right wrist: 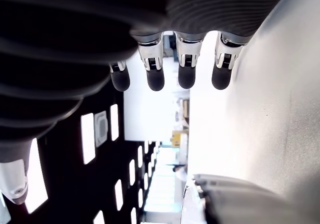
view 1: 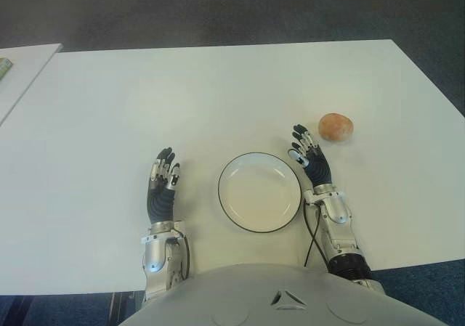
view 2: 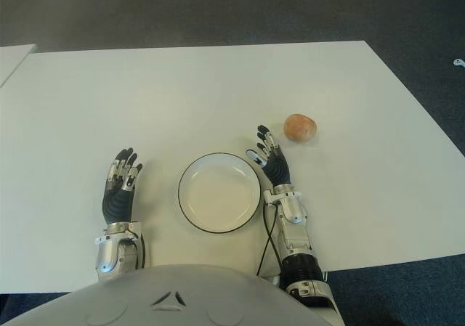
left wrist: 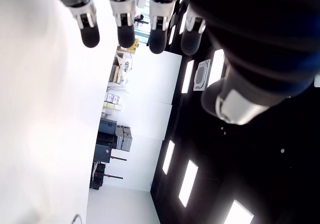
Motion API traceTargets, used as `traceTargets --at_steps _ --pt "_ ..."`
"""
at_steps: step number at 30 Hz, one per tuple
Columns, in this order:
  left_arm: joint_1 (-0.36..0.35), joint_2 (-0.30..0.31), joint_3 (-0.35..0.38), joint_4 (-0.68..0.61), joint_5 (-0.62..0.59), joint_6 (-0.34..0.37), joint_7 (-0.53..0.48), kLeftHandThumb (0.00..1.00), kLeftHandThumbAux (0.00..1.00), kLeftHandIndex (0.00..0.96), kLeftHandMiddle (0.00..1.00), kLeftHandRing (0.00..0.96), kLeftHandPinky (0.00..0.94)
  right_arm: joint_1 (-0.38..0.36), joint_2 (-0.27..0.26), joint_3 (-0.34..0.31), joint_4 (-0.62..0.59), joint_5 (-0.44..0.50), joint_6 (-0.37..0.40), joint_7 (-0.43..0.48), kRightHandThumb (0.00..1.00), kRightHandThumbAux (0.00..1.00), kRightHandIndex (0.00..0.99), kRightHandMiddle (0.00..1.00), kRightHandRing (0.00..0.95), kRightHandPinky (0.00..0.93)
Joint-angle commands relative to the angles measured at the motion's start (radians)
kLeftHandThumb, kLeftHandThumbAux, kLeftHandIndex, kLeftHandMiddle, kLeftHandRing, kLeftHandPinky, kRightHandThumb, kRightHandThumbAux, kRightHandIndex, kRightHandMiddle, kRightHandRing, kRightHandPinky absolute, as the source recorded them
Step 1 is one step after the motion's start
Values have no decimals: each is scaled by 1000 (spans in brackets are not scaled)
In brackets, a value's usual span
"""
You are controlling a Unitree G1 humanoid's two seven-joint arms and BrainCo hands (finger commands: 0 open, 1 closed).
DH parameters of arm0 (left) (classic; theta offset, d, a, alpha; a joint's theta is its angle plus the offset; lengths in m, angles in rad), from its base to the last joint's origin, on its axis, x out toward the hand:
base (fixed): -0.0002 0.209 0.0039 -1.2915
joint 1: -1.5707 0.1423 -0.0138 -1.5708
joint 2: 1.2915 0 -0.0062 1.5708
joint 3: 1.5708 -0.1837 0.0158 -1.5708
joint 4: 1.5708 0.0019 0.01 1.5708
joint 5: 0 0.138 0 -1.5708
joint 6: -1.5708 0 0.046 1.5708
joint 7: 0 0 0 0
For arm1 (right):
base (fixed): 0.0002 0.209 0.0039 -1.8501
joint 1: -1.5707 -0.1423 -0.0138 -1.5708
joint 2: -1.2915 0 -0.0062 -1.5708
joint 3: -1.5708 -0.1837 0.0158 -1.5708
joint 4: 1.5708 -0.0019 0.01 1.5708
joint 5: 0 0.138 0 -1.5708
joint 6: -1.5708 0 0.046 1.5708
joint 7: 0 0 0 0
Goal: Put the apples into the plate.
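One reddish-orange apple (view 1: 336, 127) lies on the white table (view 1: 218, 94), to the right of and a little beyond the plate. The white plate (view 1: 259, 192) with a dark rim sits in front of me and holds nothing. My right hand (view 1: 309, 155) stands just right of the plate's far edge, fingers straight and spread, a short way from the apple and holding nothing. My left hand (view 1: 163, 181) shows left of the plate, fingers extended, with nothing in it. In both wrist views the fingertips (right wrist: 186, 77) are stretched out with nothing between them.
A second white table (view 1: 18, 72) stands at the far left with a small green thing (view 1: 3, 66) on its edge. Dark carpet lies beyond the table and to its right. A black cable (view 1: 314, 239) runs beside my right forearm.
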Motion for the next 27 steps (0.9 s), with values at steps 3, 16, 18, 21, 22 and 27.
traceTargets --at_steps 3,16,18,21,22,27 --pt "-25 -28 37 154 -9 9 -2 154 596 141 101 60 36 82 -3 6 52 -3 46 11 83 514 0 0 0 0" --pt "-16 -35 24 144 25 -7 13 142 602 141 105 62 30 137 7 7 -153 49 8 35 123 547 4 0 0 0" --pt "-19 -35 25 146 36 -11 21 131 595 128 104 62 32 124 8 0 -184 59 16 31 129 553 11 7 0 0" --pt "-23 -38 25 147 47 -11 28 128 583 117 102 63 40 101 3 -9 -204 56 22 21 133 558 15 11 0 0" --pt "-24 -39 23 146 49 -11 30 129 580 116 102 64 41 88 -5 -14 -202 44 17 15 133 559 15 12 0 0" --pt "-31 -47 22 150 46 -6 36 151 554 122 109 72 48 26 -41 -36 -158 -1 -8 -4 135 576 9 1 0 0"
